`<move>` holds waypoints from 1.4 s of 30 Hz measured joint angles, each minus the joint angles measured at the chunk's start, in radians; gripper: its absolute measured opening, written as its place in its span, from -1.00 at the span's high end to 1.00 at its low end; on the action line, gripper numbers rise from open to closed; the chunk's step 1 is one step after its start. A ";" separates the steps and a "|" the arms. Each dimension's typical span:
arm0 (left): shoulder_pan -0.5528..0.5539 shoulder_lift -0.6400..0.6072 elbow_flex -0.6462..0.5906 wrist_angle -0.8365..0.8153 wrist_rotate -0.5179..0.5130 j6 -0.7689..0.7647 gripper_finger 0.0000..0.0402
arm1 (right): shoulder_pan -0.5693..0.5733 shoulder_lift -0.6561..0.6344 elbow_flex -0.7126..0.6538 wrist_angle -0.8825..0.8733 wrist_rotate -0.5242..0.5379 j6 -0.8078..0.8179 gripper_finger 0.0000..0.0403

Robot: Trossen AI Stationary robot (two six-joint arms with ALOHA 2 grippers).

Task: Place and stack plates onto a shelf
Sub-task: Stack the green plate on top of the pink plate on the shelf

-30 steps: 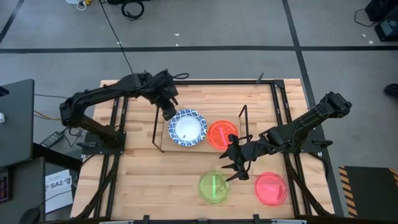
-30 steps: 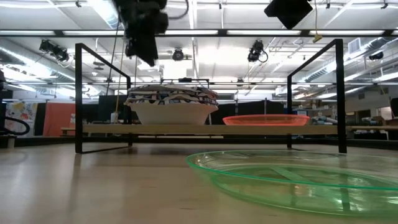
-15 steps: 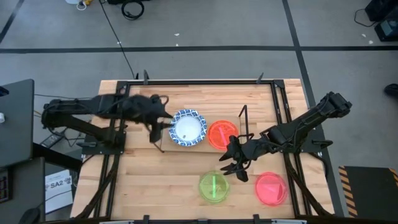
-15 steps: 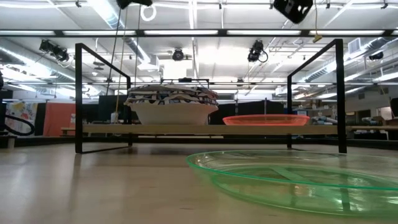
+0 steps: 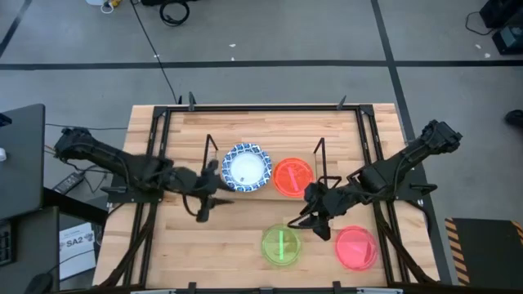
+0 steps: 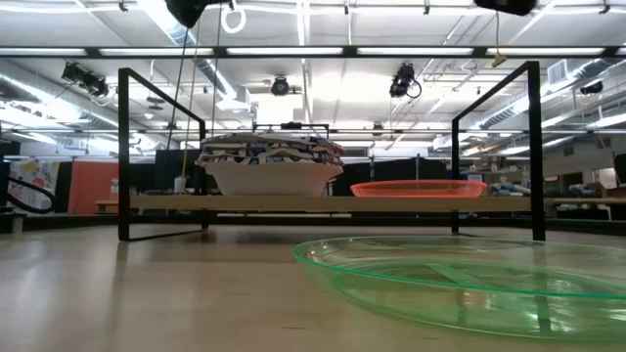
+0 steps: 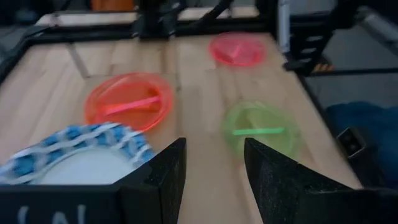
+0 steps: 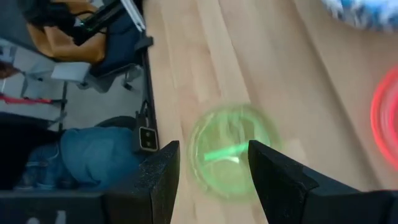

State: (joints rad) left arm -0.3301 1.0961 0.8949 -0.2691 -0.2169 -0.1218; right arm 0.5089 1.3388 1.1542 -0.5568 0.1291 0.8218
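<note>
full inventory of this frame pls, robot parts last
patterned plates: stack, count unclear, white with blue rims, left part of shelf
orange plate: 1, on shelf beside the stack
green plate: 1, on table in front of shelf
pink plate: 1, on table, right of the green one
shelf: 1, light wood, black wire ends, mid-table
table: 1, light wood
left hand: open, empty, left of shelf
right hand: open, empty, near green plate

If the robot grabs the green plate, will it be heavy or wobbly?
Probably light: the green plate looks thin and see-through, like plastic. It likely stays stiff, since its rim holds a clean shape. It might slide on the smooth wooden table when nudged.
</note>
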 joint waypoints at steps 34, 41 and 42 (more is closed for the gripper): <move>-0.061 0.000 -0.189 0.318 0.000 0.056 0.16 | 0.144 0.001 -0.286 0.017 0.061 0.731 0.03; -0.061 0.000 -0.189 0.317 0.000 0.056 0.16 | 0.144 0.023 -0.346 0.129 0.072 0.731 0.03; -0.061 0.000 -0.189 0.317 0.000 0.056 0.16 | 0.144 0.039 -0.346 0.129 0.072 0.731 0.03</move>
State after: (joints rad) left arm -0.3912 1.0962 0.7059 0.0483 -0.2169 -0.0662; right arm 0.6529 1.3782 0.8085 -0.4274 0.2009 1.5524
